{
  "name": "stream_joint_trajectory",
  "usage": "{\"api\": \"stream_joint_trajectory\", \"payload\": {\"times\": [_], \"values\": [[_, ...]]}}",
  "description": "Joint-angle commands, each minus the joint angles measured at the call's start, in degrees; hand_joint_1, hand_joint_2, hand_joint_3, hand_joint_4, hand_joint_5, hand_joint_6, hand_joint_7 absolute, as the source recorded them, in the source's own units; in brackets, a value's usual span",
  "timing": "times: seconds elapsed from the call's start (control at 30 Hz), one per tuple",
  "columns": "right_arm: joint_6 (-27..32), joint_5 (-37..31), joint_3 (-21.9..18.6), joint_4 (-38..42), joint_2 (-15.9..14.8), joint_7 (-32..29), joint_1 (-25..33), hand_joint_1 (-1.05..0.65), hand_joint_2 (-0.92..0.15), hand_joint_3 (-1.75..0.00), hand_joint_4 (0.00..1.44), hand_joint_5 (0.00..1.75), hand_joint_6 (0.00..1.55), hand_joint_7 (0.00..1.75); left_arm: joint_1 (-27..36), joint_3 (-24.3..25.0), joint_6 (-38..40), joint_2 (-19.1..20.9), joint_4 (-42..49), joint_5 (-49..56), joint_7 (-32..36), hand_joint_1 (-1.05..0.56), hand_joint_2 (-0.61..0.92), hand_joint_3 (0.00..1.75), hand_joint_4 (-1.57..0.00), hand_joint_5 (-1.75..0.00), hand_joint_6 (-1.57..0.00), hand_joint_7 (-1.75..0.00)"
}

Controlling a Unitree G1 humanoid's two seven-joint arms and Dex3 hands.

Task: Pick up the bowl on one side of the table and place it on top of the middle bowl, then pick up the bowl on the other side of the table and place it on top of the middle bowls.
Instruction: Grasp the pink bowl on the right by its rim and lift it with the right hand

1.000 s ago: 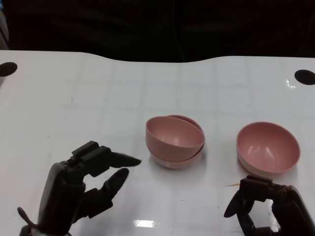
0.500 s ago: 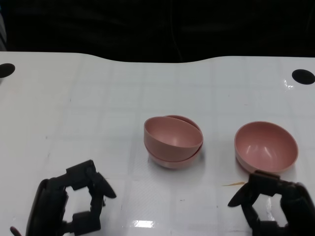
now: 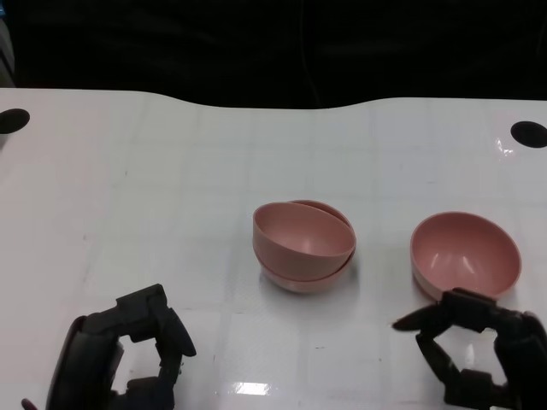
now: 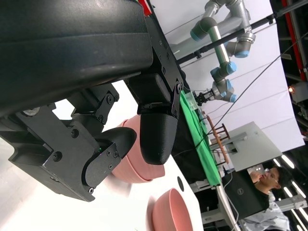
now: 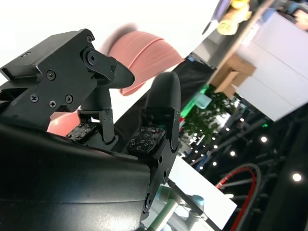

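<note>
So one bowl's already sitting tilted in the middle bowl [image 3: 303, 248] at the bench's centre, which means we're on the second half now. The last bowl [image 3: 466, 254] is over toward the right edge, and our right hand [image 3: 474, 354] hovers just on its near side, fingers spread and empty. Next we probably need to reach forward and get a grip on the rim. Left hand [image 3: 120, 354] sits low by the near edge, fingers curled in, holding nothing.

We see the left hand [image 3: 120, 354] pull back toward the near table edge, its fingers now curled in instead of reaching toward the stacked bowls [image 3: 303, 245]. The right hand [image 3: 479, 350] sits slightly higher, fingers spreading a little.
</note>
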Motion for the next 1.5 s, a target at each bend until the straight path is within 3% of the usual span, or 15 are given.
{"api": "stream_joint_trajectory", "payload": {"times": [0.03,0.07,0.13,0.37,0.47,0.6,1.07,1.5], "values": [[11.2,-5.5,-4.2,-12.7,-3.4,2.9,2.9,-0.32,-0.68,-0.46,0.48,0.80,0.53,0.39,-0.3,1.2,-0.1,-0.3,0.4,-0.6,-1.3,-0.06,0.43,1.31,-0.93,-1.75,-0.81,-1.55],[15.2,-7.4,-5.3,-17.0,-4.0,4.0,3.9,-0.39,-0.78,-0.24,0.44,0.74,0.50,0.28,-0.3,1.3,0.0,-0.4,0.4,-0.6,-1.6,-0.06,0.43,1.30,-0.93,-1.75,-0.81,-1.56],[19.5,-8.7,-5.7,-21.2,-4.2,5.1,5.1,-0.46,-0.86,-0.06,0.38,0.67,0.47,0.18,-0.3,1.6,0.0,-0.6,0.4,-0.6,-2.1,-0.06,0.44,1.29,-0.93,-1.75,-0.80,-1.56],[24.0,-8.6,-4.6,-24.8,-4.7,5.6,6.2,-0.48,-0.88,0.00,0.37,0.65,0.48,0.12,-0.3,2.6,0.1,-1.4,0.4,-0.5,-3.3,-0.06,0.45,1.29,-0.93,-1.75,-0.79,-1.57],[31.7,-17.1,-5.1,-31.1,-5.3,6.9,7.6,-0.57,-0.87,0.00,0.26,0.56,0.39,0.06,-0.2,2.8,-0.4,-1.7,0.2,-0.3,-3.6,-0.06,0.44,1.29,-0.94,-1.75,-0.80,-1.57],[36.5,-20.8,-3.9,-32.9,-5.6,7.9,7.4,-0.60,-0.87,0.00,0.23,0.52,0.36,0.03,0.0,3.1,-0.3,-1.9,-0.1,-0.2,-4.0,-0.06,0.43,1.31,-0.94,-1.75,-0.81,-1.57],[50.8,-32.0,4.8,-24.6,-8.2,10.9,-1.9,-0.54,-0.80,0.00,0.26,0.40,0.38,0.02,0.8,3.3,-0.1,-2.3,-1.4,0.3,-4.6,-0.06,0.47,1.26,-0.93,-1.75,-0.81,-1.55],[55.7,-33.4,12.5,-7.1,-8.8,6.6,-12.8,-0.44,-0.85,-0.02,0.39,0.24,0.45,0.03,0.6,3.5,-0.3,-2.8,-1.5,0.8,-4.9,-0.07,0.45,1.30,-0.92,-1.75,-0.83,-1.52]]}}
